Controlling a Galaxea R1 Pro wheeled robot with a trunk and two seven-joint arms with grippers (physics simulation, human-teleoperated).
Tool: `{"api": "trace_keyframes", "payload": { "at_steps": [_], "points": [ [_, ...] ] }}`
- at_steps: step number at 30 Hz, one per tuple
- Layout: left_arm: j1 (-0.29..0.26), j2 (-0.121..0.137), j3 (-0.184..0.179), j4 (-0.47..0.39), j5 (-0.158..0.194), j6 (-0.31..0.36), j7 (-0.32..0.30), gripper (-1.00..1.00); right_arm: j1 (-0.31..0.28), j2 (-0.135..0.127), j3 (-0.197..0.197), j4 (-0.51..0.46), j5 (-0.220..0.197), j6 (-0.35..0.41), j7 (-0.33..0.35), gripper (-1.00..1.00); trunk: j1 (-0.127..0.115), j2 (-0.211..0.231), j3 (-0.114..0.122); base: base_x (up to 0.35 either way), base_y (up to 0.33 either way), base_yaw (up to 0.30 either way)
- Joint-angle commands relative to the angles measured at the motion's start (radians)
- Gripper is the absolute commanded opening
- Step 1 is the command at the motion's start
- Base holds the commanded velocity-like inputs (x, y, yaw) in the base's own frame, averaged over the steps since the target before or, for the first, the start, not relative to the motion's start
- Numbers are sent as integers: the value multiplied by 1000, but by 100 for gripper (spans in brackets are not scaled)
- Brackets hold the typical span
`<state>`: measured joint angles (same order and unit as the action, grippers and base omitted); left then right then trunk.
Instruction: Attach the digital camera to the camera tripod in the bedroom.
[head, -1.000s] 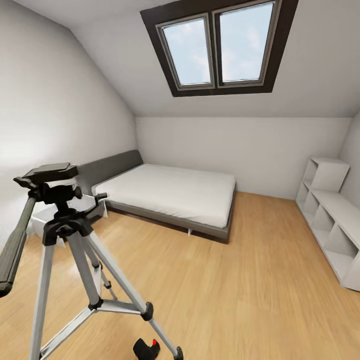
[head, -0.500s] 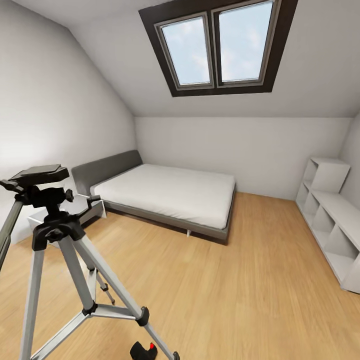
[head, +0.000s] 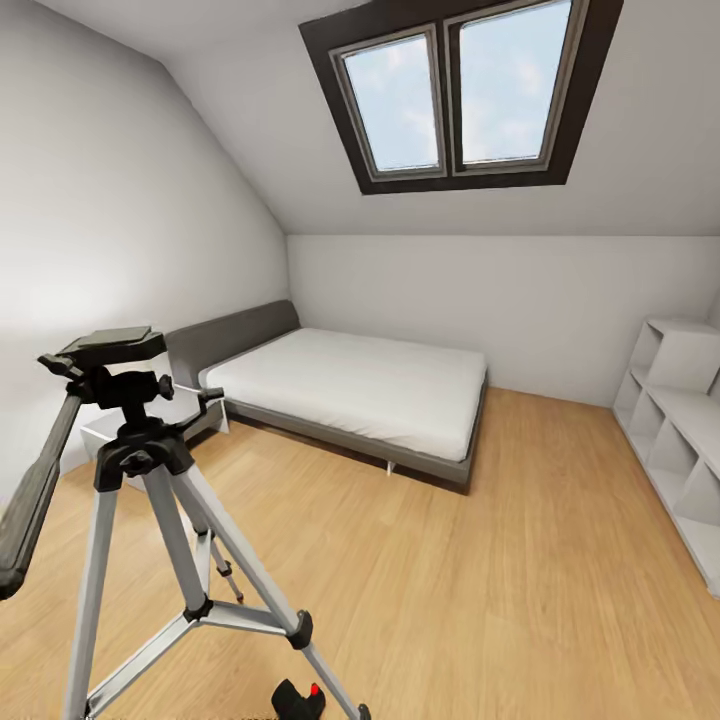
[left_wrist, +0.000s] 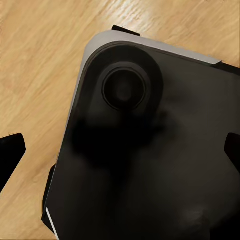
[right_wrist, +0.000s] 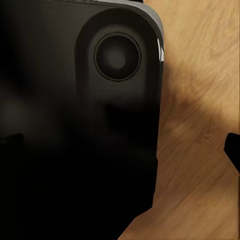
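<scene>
The camera tripod (head: 150, 500) stands on the wood floor at the head view's left, with silver legs, a black pan head (head: 110, 350) and a long handle (head: 35, 500) slanting toward me. The digital camera (head: 300, 700), small and black with a red dot, lies on the floor by the tripod's near foot, cut by the picture's bottom edge. My left gripper (left_wrist: 120, 152) is open, its dark fingertips (left_wrist: 10, 152) wide apart over my own black base. In its wrist view, my right gripper (right_wrist: 120, 147) is likewise open above the base and floor.
A low white bed (head: 350, 385) with a grey headboard stands against the far wall. White cube shelves (head: 680, 430) line the right wall. A skylight (head: 460, 90) is set in the sloped ceiling. A small white table (head: 110, 435) sits behind the tripod.
The whole head view first swung right, then back left and a little past, so the camera moved. The tripod and the digital camera keep their places on the floor.
</scene>
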<state>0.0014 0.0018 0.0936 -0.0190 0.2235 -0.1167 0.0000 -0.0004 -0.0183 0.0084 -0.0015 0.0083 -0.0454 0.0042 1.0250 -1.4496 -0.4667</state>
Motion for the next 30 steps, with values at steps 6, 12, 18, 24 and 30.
{"api": "trace_keyframes", "payload": {
  "at_steps": [6, 12, 18, 24, 30],
  "points": [
    [0, 0, 8, -1, -1, -1, 0, 100, 0, 0, 2, 0, 1, -3, 0, 100, 0, 0, 2, 0, 0, 254],
    [0, 0, 8, -1, -1, -1, 0, 100, 0, 0, 2, 0, 1, -4, 0, 100, 0, 0, 5, 0, 0, 262],
    [0, 0, 8, -1, -1, -1, 0, 100, 0, 0, 2, 0, 1, -4, 0, 100, 0, 0, 8, 0, 0, 263],
    [0, 0, 8, -1, -1, -2, 0, 100, 0, -1, 1, 0, 1, -4, 0, 100, 0, 0, 11, 0, 0, 263],
    [0, 0, 8, -1, -1, -3, 0, 100, -1, -1, 2, 0, 1, -4, 0, 100, 0, 0, 13, 0, 0, 264]
  ]
}}
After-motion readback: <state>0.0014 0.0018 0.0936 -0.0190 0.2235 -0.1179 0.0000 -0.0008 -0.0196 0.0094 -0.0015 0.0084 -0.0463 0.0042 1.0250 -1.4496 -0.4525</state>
